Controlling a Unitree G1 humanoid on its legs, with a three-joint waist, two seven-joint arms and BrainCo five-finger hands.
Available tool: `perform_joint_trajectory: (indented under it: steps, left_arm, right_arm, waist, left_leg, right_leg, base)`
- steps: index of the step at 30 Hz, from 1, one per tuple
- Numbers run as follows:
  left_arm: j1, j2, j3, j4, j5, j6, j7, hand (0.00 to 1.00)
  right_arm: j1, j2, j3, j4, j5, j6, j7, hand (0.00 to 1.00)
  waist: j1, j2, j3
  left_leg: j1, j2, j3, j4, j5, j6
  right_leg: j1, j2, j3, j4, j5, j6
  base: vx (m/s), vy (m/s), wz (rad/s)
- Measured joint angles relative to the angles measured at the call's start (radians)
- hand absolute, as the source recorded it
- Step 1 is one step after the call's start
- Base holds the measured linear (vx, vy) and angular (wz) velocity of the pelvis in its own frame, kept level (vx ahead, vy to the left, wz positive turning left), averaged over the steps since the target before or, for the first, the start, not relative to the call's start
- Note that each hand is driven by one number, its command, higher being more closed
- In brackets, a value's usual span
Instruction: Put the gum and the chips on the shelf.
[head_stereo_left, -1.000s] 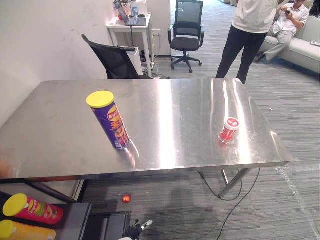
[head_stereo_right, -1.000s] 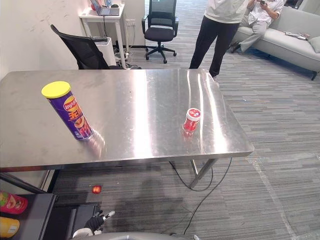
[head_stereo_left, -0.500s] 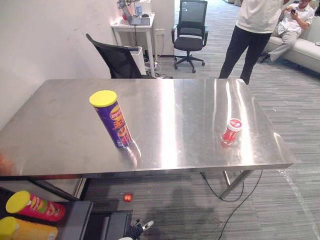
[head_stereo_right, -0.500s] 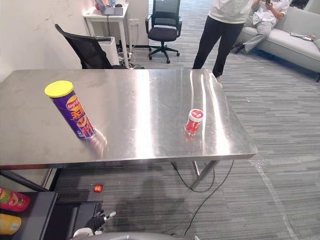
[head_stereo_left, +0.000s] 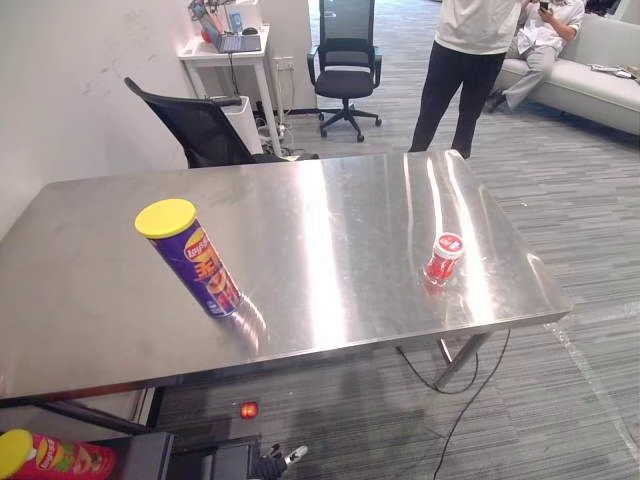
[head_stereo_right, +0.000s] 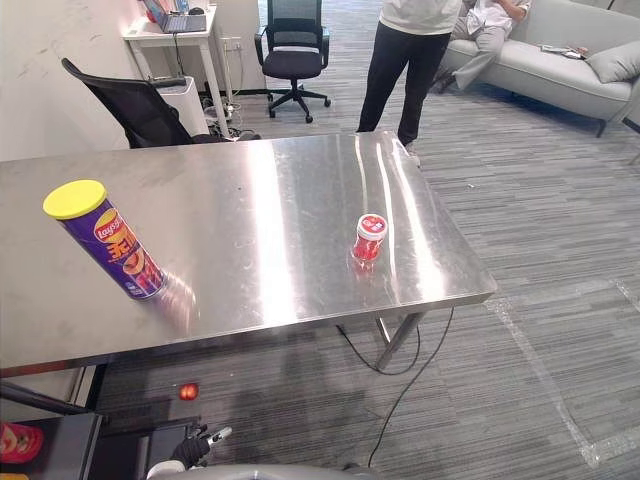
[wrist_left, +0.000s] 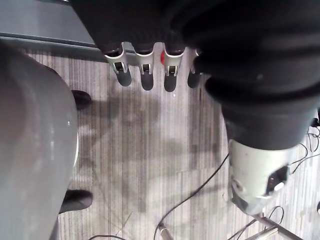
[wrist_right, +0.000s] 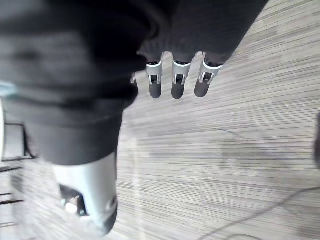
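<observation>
chips can (head_stereo_left: 190, 257): stands on worktop (head_stereo_left: 330, 220), left part; likely light, stiff, smooth; grab round the middle | gum tub (head_stereo_left: 443, 259): right part, small, likely light; pinch its sides | both closed, insides hidden | left hand (wrist_left: 146, 79), right hand (wrist_right: 177, 86): over the floor (wrist_right: 225, 150), fingers straight, holding nothing

The tabletop (head_stereo_left: 330, 240) lies bare between the chips can (head_stereo_left: 190, 258) and the gum jar (head_stereo_left: 441, 259), which stand well apart. A black chair (head_stereo_left: 200, 125) stands just behind its far edge, and a person (head_stereo_left: 465, 60) stands beyond it.
</observation>
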Motion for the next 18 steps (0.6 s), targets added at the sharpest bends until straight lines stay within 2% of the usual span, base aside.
perform_joint_trajectory:
  steps: [1,2,3,4,6,8,9,12,14,18]
  left_arm:
    - [0.005,-0.005,0.013,-0.001,0.000,0.000,0.000,0.00]
    - [0.012,-0.006,0.018,-0.002,0.000,0.000,-0.001,0.00]
    - [0.023,-0.006,0.019,-0.007,0.001,0.000,-0.001,0.00]
    - [0.025,-0.007,0.016,-0.009,0.001,0.000,-0.001,0.00]
    - [0.028,-0.007,-0.001,-0.016,0.003,0.000,-0.002,0.00]
    - [0.028,-0.003,-0.018,-0.023,0.006,0.001,-0.003,0.00]
    - [0.034,-0.003,-0.025,-0.038,0.014,0.003,-0.004,0.00]
    - [0.035,0.006,-0.035,-0.051,0.032,0.007,-0.001,0.00]
    - [0.040,0.005,-0.040,-0.054,0.034,0.007,0.004,0.00]
    - [0.043,0.004,-0.054,-0.055,0.035,0.007,0.007,0.00]
  right_arm:
    - [0.007,0.003,0.057,-0.174,-0.003,0.000,-0.037,0.00]
    - [0.009,0.007,0.085,-0.270,-0.003,0.000,-0.048,0.00]
    - [0.017,0.011,0.145,-0.473,-0.035,-0.005,-0.079,0.00]
    - [0.024,0.014,0.174,-0.663,-0.084,-0.019,-0.115,0.00]
    - [0.010,0.015,0.199,-0.873,-0.157,-0.051,-0.159,0.00]
    - [-0.010,0.025,0.220,-0.975,-0.231,-0.073,-0.195,0.00]
    - [-0.024,0.042,0.231,-1.003,-0.263,-0.077,-0.204,0.00]
    - [-0.039,0.106,0.239,-1.022,-0.338,-0.070,-0.232,0.00]
    - [-0.040,0.126,0.240,-1.062,-0.379,-0.064,-0.235,0.00]
    - [-0.035,0.111,0.241,-1.206,-0.455,-0.064,-0.228,0.00]
  waist:
    - [-0.007,0.002,-0.005]
    - [-0.015,0.004,-0.011]
    - [-0.027,0.011,-0.016]
    - [-0.024,0.014,-0.022]
    - [-0.023,0.011,-0.027]
    - [-0.021,0.007,-0.039]
    - [-0.021,-0.004,-0.042]
    - [-0.020,-0.019,-0.048]
    - [-0.020,-0.014,-0.051]
    - [-0.022,-0.008,-0.055]
  left_leg:
    - [-0.001,0.000,0.004,0.001,-0.005,0.000]
    - [-0.004,0.000,0.009,0.003,-0.007,0.001]
    - [-0.007,-0.001,0.019,0.011,-0.013,0.001]
    - [-0.013,0.000,0.017,0.024,-0.022,0.001]
    - [-0.021,-0.001,0.015,0.033,-0.025,0.002]
    - [-0.023,0.000,0.010,0.033,-0.025,0.002]
    - [-0.027,-0.001,0.001,0.034,-0.025,0.002]
    - [-0.037,-0.005,-0.009,0.035,-0.025,0.002]
    - [-0.039,-0.011,-0.010,0.038,-0.029,0.008]
    - [-0.052,-0.024,-0.030,0.052,-0.033,0.016]
  right_leg:
    - [-0.006,0.001,0.011,0.000,0.000,0.000]
    - [-0.012,0.001,0.017,0.002,0.000,0.000]
    - [-0.020,0.001,0.029,0.003,0.001,0.002]
    - [-0.028,0.001,0.042,0.004,0.003,0.004]
    - [-0.034,0.001,0.047,0.004,0.006,0.007]
    - [-0.034,0.002,0.044,0.004,0.006,0.008]
    - [-0.034,0.001,0.040,0.004,0.006,0.008]
    - [-0.038,-0.004,0.033,0.003,0.009,0.012]
    - [-0.036,-0.009,0.034,0.003,0.010,0.014]
    - [-0.039,-0.024,0.031,0.003,0.015,0.022]
  base:
    - [0.02,0.022,-0.16]
    - [0.03,0.033,-0.26]
    - [0.02,0.035,-0.31]
    - [0.02,0.033,-0.30]
    - [0.02,0.019,-0.12]
    - [0.01,0.005,0.04]
    - [0.01,0.005,0.11]
    - [0.01,0.017,0.08]
    - [0.03,0.042,-0.01]
    - [0.01,0.037,0.03]
